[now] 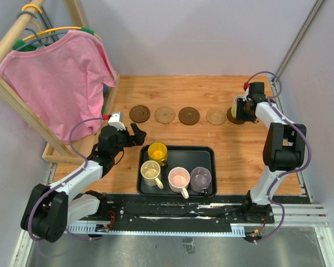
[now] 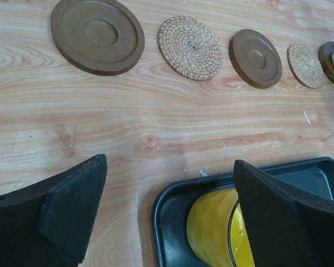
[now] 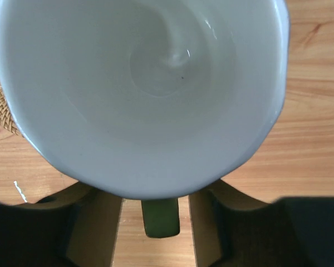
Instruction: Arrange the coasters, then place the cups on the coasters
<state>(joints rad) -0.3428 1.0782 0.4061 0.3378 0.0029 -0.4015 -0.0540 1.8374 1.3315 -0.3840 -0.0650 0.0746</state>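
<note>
There's the right gripper [image 3: 156, 194], jaws apart astride the handle of the pale green cup [image 3: 139, 83], no squeeze; left gripper [image 2: 170, 161] gapes wide near the yellow cup [image 2: 211, 233]

The top view sits high above and behind the arm bases [image 1: 256, 208] and looks down over the whole counter [image 1: 239, 156]. The left wrist view rides low and near, facing forward past the left end effector [image 2: 170, 167] toward the coasters [image 2: 97, 36] and the tray [image 2: 172, 206], both also seen from the top. The right wrist view looks straight down, very close, into a pale cup [image 3: 156, 83] that fills its frame.
</note>
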